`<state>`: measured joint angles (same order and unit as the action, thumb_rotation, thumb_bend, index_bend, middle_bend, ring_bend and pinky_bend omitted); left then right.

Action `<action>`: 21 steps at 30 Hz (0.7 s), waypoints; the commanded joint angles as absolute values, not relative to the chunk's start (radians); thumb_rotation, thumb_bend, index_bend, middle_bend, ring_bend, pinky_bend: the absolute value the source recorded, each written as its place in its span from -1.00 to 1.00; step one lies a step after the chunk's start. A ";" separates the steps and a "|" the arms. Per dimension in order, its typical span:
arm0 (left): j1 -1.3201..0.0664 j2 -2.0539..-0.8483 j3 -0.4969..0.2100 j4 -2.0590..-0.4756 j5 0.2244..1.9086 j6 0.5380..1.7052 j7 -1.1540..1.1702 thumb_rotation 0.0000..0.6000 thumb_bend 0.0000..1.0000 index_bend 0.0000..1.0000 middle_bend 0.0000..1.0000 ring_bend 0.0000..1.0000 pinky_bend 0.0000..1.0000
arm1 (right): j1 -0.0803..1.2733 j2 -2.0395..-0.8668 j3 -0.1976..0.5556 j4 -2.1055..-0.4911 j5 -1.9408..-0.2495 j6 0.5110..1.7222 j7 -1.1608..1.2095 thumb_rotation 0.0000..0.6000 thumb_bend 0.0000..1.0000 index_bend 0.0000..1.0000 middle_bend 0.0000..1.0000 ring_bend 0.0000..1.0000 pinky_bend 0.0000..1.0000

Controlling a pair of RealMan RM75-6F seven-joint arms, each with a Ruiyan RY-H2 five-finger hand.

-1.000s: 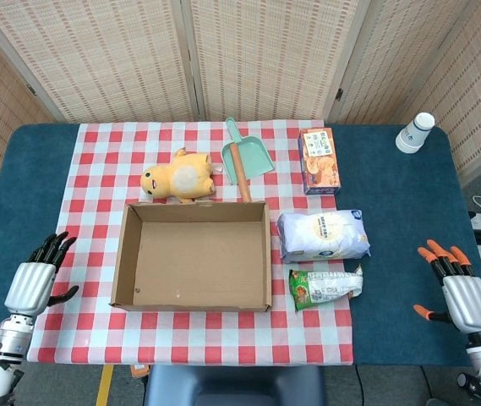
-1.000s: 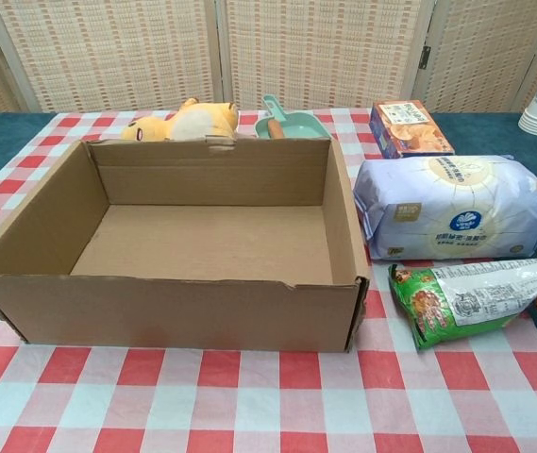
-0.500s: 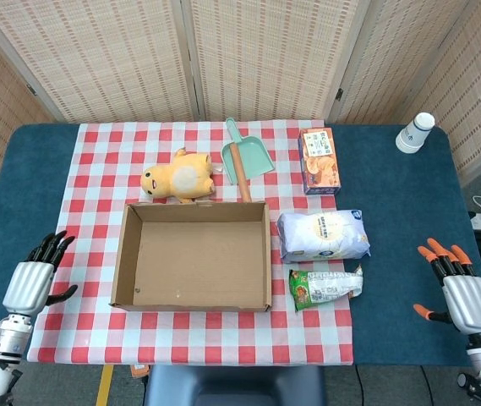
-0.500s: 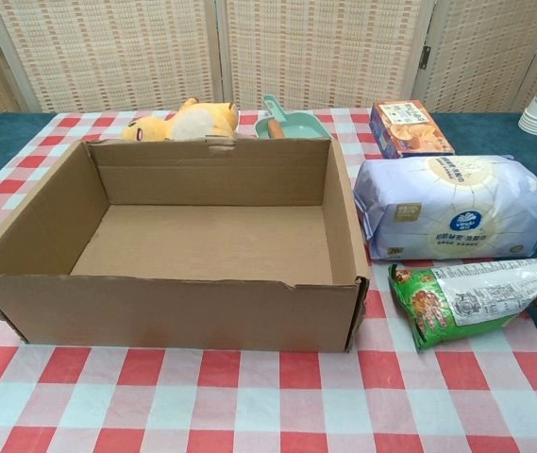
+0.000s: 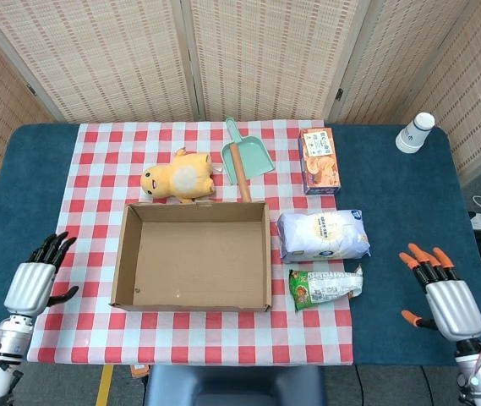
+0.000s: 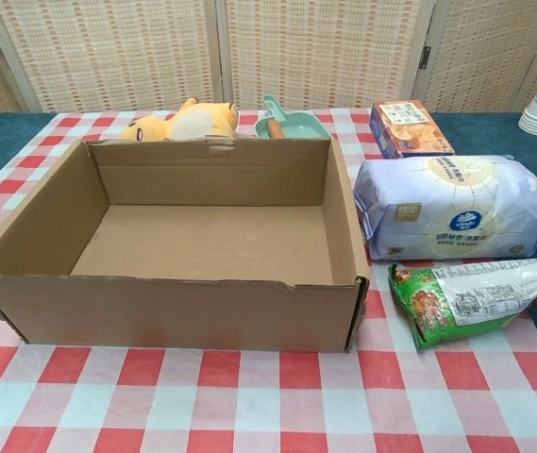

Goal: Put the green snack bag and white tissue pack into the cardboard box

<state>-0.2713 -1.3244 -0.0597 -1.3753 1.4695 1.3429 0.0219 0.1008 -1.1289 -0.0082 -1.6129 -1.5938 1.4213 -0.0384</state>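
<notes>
Movement shows only in the right robot hand (image 5: 447, 298), empty with fingers spread, now nearer the green snack bag (image 5: 325, 285) and white tissue pack (image 5: 322, 234) lying beside the bare cardboard box (image 5: 193, 255), while the left robot hand (image 5: 34, 279), likewise unclenched, waits.

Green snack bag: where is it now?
Head view: the green snack bag lies on the checked cloth right of the cardboard box, just in front of the white tissue pack.
</notes>
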 commanded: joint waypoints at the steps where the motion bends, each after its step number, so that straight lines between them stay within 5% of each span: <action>1: -0.271 -1.324 -0.059 -1.377 1.471 1.344 0.022 1.00 -0.62 -0.79 -0.94 -1.00 -0.56 | 0.108 -1.128 -0.022 -1.625 -1.597 1.396 -0.058 1.00 -1.00 -0.73 -1.00 -1.00 -1.00; 21: -0.268 -1.312 -0.067 -1.383 1.464 1.351 0.003 1.00 -0.62 -0.79 -0.94 -1.00 -0.56 | 0.251 -1.211 -0.018 -1.577 -1.558 1.151 -0.138 1.00 -0.93 -0.68 -0.95 -1.00 -1.00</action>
